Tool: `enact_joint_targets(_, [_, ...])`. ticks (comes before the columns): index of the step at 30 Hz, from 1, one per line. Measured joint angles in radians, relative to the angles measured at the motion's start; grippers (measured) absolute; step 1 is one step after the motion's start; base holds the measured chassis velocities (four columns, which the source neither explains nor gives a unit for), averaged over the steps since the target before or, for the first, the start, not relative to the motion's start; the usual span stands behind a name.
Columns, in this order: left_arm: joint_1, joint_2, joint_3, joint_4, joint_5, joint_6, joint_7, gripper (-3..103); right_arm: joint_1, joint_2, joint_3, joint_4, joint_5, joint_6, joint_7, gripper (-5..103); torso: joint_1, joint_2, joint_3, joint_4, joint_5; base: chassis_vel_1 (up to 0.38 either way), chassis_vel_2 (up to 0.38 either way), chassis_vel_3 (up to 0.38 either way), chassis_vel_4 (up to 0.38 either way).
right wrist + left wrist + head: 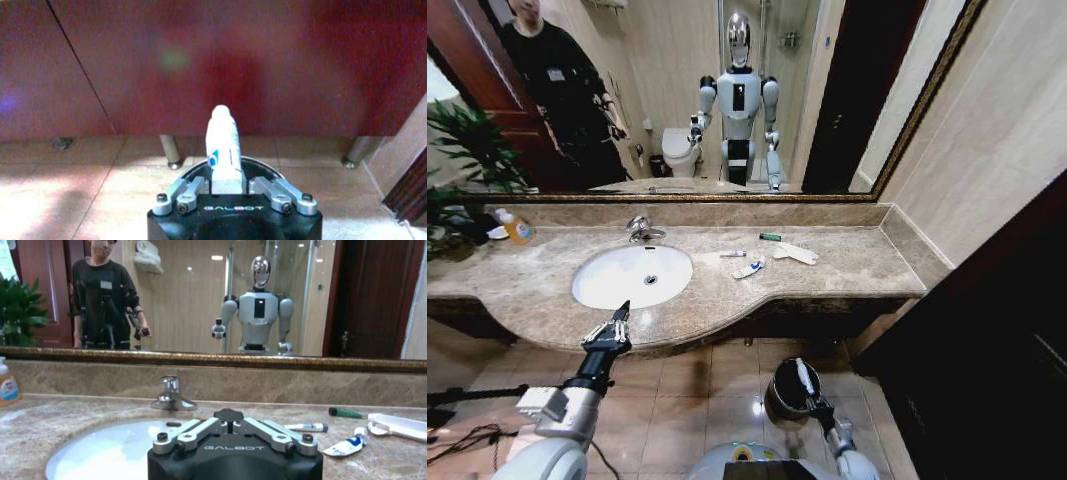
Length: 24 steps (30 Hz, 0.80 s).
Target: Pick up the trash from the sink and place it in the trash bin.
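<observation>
My right gripper (810, 392) is low by the floor, shut on a white tube with blue marks (223, 150). It holds the tube slanting forward over the round dark trash bin (779, 402), whose rim (192, 171) shows around the jaws. More trash lies on the marble top right of the sink (632, 275): a blue-white tube (749, 268), a small tube (733, 254), a green piece (770, 237) and a white wrapper (797, 253). My left gripper (619, 318) is shut and empty at the counter's front edge, facing the basin (100, 450).
A chrome tap (642, 230) stands behind the basin and an amber soap bottle (517, 228) at the far left beside a plant (457, 160). The mirror reflects the robot and a person. Dark cabinet doors (200, 65) close the space under the counter.
</observation>
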Motion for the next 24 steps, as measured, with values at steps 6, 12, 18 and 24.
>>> enact_joint_targets(6, [0.0,0.0,0.0,0.0,0.0,0.0,0.0,0,-0.003,-0.005,-0.002,0.008,-0.015,-0.02,0.039,30,0.0,0.0,0.0,0.0,0.0,0.0,0.0,0.0,0.0])
enact_joint_targets(12, [0.0,0.0,0.0,0.0,0.0,0.0,0.0,0,-0.007,-0.008,-0.008,0.025,-0.02,-0.02,0.058,57,0.0,0.0,0.0,0.0,0.0001,0.0,0.0,0.0,0.0])
enact_joint_targets(18, [0.0,0.0,0.0,0.0,0.0,0.0,0.0,0,-0.013,-0.006,-0.009,0.04,-0.041,-0.02,0.063,73,0.0,0.0,0.0,0.0,0.0001,0.0,0.0,0.0,0.0])
enact_joint_targets(24, [0.0,0.0,0.0,0.0,0.0,0.0,0.0,0,-0.022,-0.009,-0.017,0.06,-0.053,-0.019,0.063,99,0.0,0.0,0.0,0.0,0.0,0.0,0.0,0.0,0.0])
